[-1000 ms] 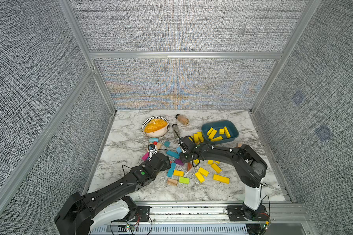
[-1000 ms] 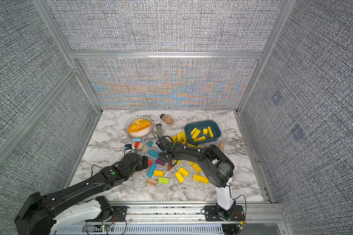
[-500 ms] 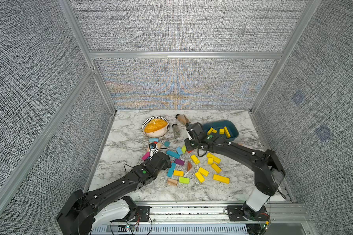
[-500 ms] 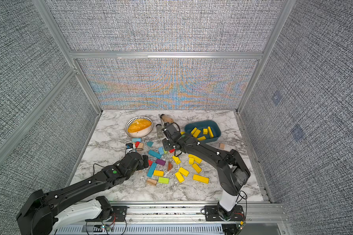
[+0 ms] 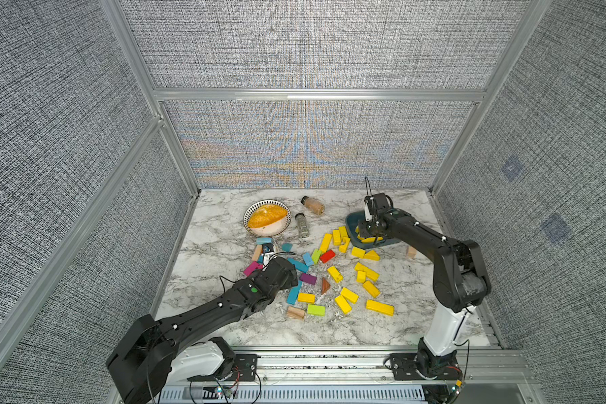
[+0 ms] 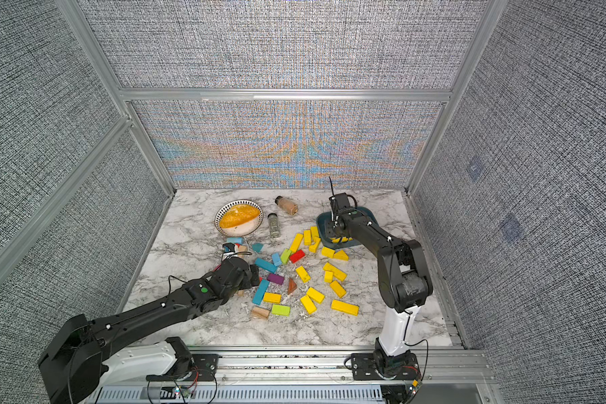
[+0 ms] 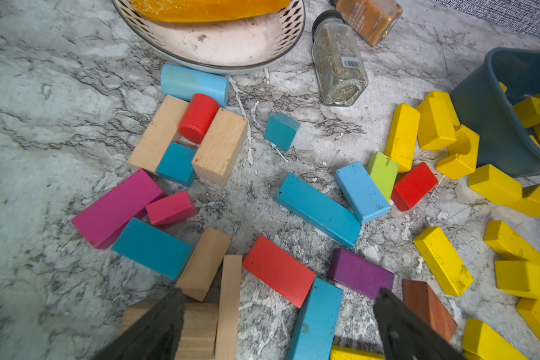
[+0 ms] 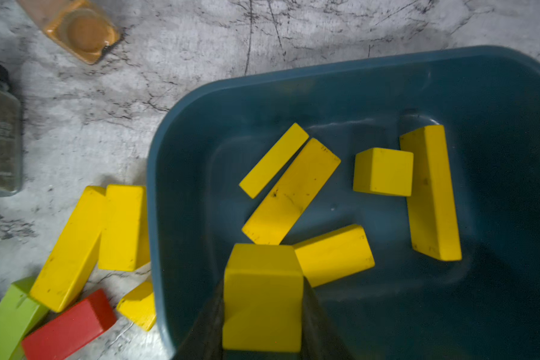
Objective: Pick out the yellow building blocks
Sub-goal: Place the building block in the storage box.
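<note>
So, right gripper (image 8: 262, 314) over blue bin (image 8: 181, 131), jaws clamped on yellow block (image 8: 262, 296). Five yellow blocks (image 8: 290, 193) already inside bin; more scattered on marble table (image 5: 224, 224) beside it, exact count hard, arm hides some. Left gripper (image 7: 278, 327) jaws wide, empty, above mixed pile. Nearby: bowl (image 5: 267, 232), two spice jars (image 5: 302, 225).

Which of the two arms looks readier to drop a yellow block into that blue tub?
The right. Its gripper grips a yellow block above the blue tub; the left gripper hangs open over mixed blocks.
</note>
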{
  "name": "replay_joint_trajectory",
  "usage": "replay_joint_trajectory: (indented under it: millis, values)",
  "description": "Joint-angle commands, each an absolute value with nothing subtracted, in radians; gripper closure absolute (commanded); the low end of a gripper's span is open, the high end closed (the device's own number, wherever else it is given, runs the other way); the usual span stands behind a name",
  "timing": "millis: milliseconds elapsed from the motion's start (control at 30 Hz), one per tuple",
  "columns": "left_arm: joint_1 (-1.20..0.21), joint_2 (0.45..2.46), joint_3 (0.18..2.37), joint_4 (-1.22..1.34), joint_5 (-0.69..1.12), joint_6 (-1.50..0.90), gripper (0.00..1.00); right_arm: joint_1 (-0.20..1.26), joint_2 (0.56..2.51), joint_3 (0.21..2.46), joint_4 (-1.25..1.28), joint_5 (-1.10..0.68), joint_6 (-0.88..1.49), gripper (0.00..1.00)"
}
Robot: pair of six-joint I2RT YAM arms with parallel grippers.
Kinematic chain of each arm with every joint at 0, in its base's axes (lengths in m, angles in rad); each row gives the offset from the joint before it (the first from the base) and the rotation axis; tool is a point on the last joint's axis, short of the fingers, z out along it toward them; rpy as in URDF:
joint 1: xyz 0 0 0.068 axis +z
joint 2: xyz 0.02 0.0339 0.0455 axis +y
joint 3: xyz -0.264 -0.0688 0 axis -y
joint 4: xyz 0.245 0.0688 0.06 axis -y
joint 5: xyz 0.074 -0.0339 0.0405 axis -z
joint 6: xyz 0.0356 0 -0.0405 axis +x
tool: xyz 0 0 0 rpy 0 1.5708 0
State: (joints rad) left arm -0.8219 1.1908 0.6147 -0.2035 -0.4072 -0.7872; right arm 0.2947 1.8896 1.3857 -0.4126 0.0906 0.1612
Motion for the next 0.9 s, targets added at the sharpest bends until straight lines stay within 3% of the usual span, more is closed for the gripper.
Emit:
replay_joint_trajectory:
  millis: [0,267,667,867]
  values:
    - [-0.821,1.220,0.640,-0.178,-0.383,-0.795,0.04,0.293,1.932,1.413,-0.396,0.041,0.132,0.78]
    - [-0.821,1.237,0.663,-0.192,-0.380,-0.782,0.04,0.284,1.988,1.421,-0.391,0.026,0.124,0.75]
    - [-0.821,1.238,0.704,-0.228,-0.380,-0.744,0.05,0.284,1.961,1.410,-0.374,0.003,0.129,0.51]
    - [-0.821,1.191,0.732,-0.310,-0.384,-0.681,0.05,0.285,1.850,1.420,-0.378,0.006,0.128,0.47]
